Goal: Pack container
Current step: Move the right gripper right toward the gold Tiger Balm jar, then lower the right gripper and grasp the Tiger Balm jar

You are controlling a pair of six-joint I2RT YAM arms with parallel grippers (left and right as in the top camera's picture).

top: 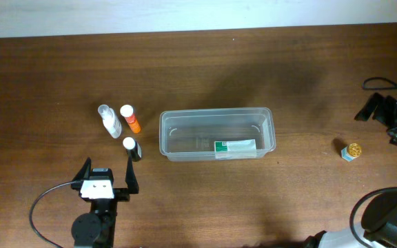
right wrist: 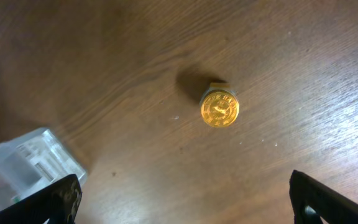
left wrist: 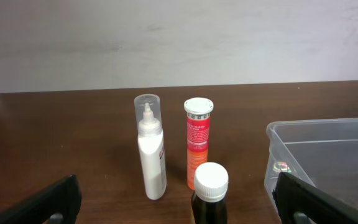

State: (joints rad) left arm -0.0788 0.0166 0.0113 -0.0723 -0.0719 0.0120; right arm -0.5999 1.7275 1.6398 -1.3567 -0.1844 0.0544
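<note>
The clear plastic container (top: 216, 117) stands mid-table with a green-and-white box (top: 235, 146) lying inside it. To its left stand a white bottle with a clear cap (top: 109, 120), an orange tube (top: 130, 118) and a dark bottle with a white cap (top: 131, 147). My left gripper (top: 109, 172) is open just in front of them. In the left wrist view the dark bottle (left wrist: 210, 190) rises between the wide-apart fingers of this gripper (left wrist: 179, 205), untouched. My right gripper (top: 390, 118) is open and holds nothing. It (right wrist: 185, 208) hangs above a small gold-capped jar (right wrist: 219, 109).
The gold-capped jar (top: 351, 150) stands alone right of the container. A corner of the container (right wrist: 30, 162) shows at the lower left of the right wrist view. A black cable (top: 47, 207) loops from the left arm's base. Bare wooden table surrounds everything.
</note>
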